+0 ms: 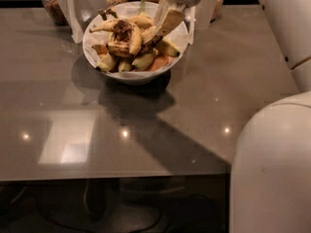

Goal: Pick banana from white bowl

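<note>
The white bowl [127,74] stands at the back middle of the grey table. It holds several bananas piled together. The overripe banana [124,37], yellow with dense dark brown mottling, lies on top of the pile left of centre. Shorter greenish-yellow bananas [145,60] lie under and around it. My gripper [163,27] hangs over the bowl's right half, angled down and left into the pile, just right of the mottled banana. The tips are visible at a dark banana stem.
Glass jars [52,5] stand behind the bowl along the table's back edge, with a white upright stand [74,13] at the bowl's left. My white arm [286,23] and body [272,169] fill the right side. The table's front edge [112,174] runs across the lower part.
</note>
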Robot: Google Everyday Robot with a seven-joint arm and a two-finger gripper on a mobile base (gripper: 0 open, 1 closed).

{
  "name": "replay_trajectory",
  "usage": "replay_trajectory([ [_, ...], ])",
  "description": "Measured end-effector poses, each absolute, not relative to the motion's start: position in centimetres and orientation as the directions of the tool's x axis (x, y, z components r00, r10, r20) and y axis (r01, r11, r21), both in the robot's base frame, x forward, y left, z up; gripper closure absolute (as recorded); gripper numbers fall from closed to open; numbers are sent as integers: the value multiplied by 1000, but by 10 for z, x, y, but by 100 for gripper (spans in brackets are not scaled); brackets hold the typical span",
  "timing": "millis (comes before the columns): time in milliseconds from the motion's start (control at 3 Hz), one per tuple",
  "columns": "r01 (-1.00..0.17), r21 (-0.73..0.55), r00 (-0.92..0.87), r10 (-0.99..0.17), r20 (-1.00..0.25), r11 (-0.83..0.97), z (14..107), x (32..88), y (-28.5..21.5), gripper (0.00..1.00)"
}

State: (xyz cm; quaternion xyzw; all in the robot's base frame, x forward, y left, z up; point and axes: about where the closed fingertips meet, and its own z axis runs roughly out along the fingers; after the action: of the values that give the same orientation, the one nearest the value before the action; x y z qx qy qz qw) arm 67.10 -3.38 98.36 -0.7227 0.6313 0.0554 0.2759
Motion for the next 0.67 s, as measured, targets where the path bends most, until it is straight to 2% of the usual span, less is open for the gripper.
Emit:
replay_trajectory([
  [667, -917, -380, 256, -907, -334, -119, 1018, 680, -19, 100],
])
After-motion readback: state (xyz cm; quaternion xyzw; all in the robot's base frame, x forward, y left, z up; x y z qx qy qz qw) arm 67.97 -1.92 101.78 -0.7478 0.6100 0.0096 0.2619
